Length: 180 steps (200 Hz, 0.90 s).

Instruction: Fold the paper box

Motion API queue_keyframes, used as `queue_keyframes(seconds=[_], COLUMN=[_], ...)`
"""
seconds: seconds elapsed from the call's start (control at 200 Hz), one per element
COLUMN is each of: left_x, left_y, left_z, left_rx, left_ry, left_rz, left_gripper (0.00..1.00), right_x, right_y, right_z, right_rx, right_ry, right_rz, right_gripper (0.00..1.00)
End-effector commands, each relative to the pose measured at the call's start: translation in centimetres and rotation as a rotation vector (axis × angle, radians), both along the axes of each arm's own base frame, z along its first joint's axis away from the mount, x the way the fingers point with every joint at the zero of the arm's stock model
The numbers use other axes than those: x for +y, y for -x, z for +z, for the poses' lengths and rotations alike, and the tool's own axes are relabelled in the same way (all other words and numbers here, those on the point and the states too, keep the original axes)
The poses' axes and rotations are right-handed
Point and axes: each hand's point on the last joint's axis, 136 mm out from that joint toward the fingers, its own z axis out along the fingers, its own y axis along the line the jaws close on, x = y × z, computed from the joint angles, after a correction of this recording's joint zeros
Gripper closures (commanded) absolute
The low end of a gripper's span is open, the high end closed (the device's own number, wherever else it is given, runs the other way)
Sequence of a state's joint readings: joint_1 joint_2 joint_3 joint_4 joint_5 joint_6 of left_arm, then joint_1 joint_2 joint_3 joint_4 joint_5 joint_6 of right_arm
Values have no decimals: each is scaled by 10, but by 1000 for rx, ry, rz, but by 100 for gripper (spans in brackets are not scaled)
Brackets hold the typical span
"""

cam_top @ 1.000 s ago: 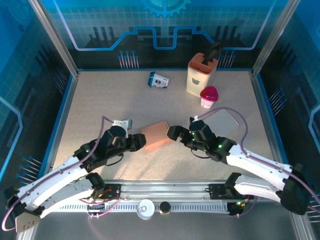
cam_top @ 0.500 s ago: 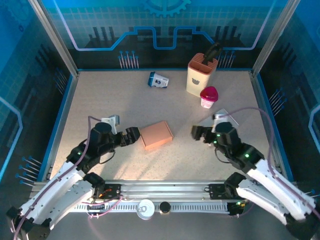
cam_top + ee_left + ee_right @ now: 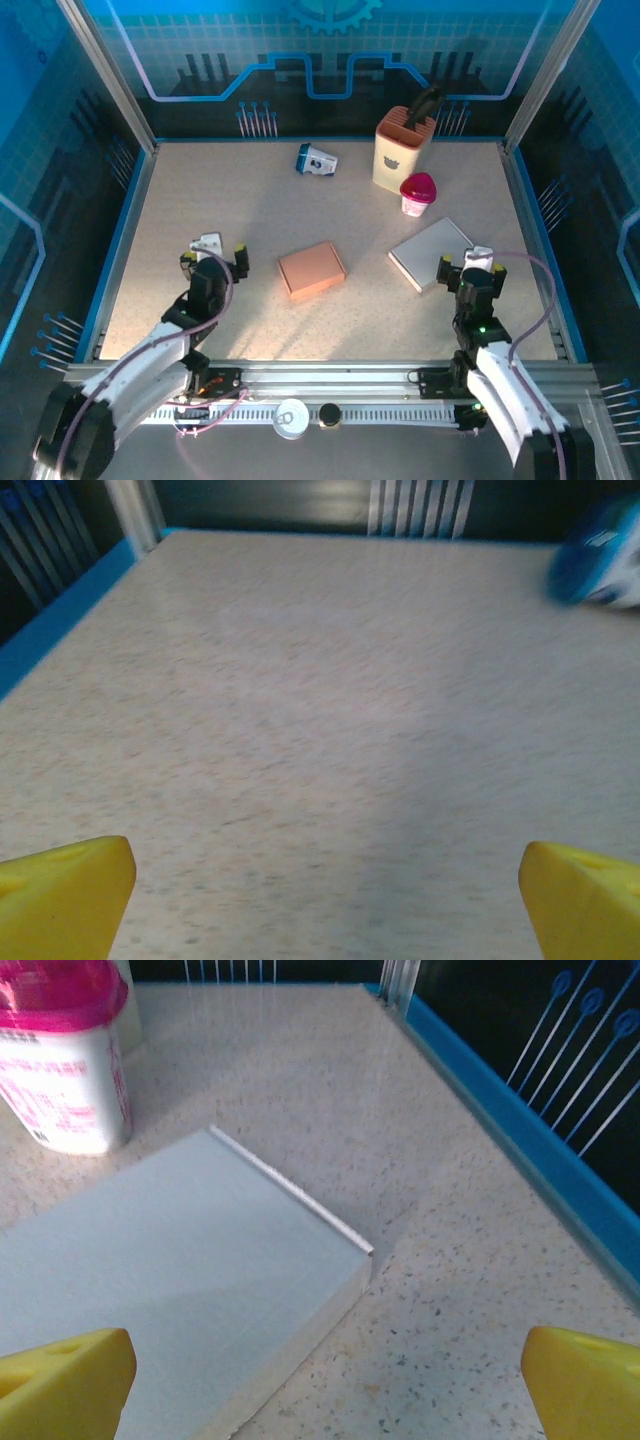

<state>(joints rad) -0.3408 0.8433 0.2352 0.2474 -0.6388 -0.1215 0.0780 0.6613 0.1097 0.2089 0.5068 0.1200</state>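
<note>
As both arms (image 3: 145, 355) crouch folded, left hand (image 3: 212, 252) spread, right hand (image 3: 471, 266) spread

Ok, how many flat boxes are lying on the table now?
2. The brown paper box lies in the middle; the grey flat box lies to its right, near the pink-lidded cup. The small blue-white item at the back is too small to classify.

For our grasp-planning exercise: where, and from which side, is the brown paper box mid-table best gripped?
Probably from above: jaws across the paper box at its shorter width, on its two long sides. It lies flat, closed and slightly turned, so those low side walls are the faces that offer a pinch.
</note>
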Motion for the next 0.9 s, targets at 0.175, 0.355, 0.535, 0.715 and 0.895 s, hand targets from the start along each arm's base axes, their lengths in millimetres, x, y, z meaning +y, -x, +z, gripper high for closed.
queue_keyframes(seconds=[0.175, 0.355, 0.535, 0.715, 0.895], left_x=[3, 11, 22, 20, 21], left_y=[-61, -80, -79, -100, -102], left_z=[9, 1, -21, -26, -29], left_rx=[-156, -187, -186, -110, -85], left_ry=[-38, 6, 62, 109, 114], left_rz=[-77, -93, -81, -130, -131], left_gripper=[1, 1, 1, 1, 1], right_x=[30, 32, 47, 45, 41], right_y=[-58, -75, -90, -93, -100], right_z=[35, 32, 12, 12, 10], right_rx=[-203, -319, -300, -295, -259], right_ry=[-52, -78, -63, -65, -68], right_rz=[177, 216, 297, 283, 258], right_gripper=[0, 0, 0, 0, 0])
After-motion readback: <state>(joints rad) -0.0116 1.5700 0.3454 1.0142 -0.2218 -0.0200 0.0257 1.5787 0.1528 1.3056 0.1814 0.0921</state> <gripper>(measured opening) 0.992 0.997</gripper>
